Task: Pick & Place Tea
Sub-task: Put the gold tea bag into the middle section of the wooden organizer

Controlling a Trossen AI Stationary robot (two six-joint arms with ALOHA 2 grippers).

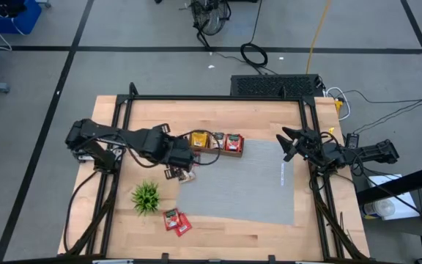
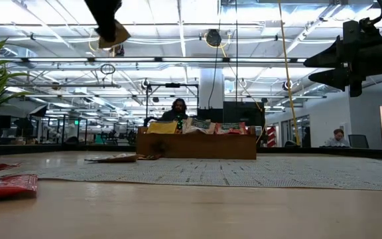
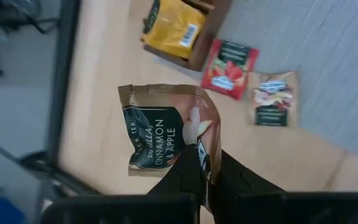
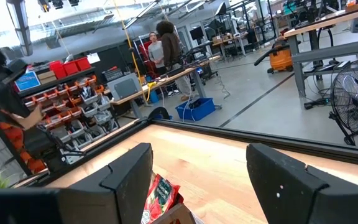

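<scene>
The left end effector [image 3: 199, 163] pinches a grey-brown tea packet [image 3: 166, 129] by one edge, its fingers pressed together on the packet, which hangs above the bare wood of the bench [image 1: 218, 231]. In the high view this end effector [image 1: 184, 156] sits just beside the near-left end of the wooden tray [image 1: 212, 149], close to the corner of the grey mat [image 1: 255, 183]. The tray holds a yellow packet [image 3: 173, 28] at its left end and red ones further along. Two loose packets lie on the bench below the held one: a red packet [image 3: 230, 60] touching the tray's corner and a brown packet [image 3: 273, 98] just beside it at the mat's edge. Two more red packets [image 1: 176, 221] lie together near the front edge of the bench, near the small green plant [image 1: 146, 196]. The right end effector [image 1: 293, 143] waits over the right side of the bench, fingers spread apart and carrying nothing.
</scene>
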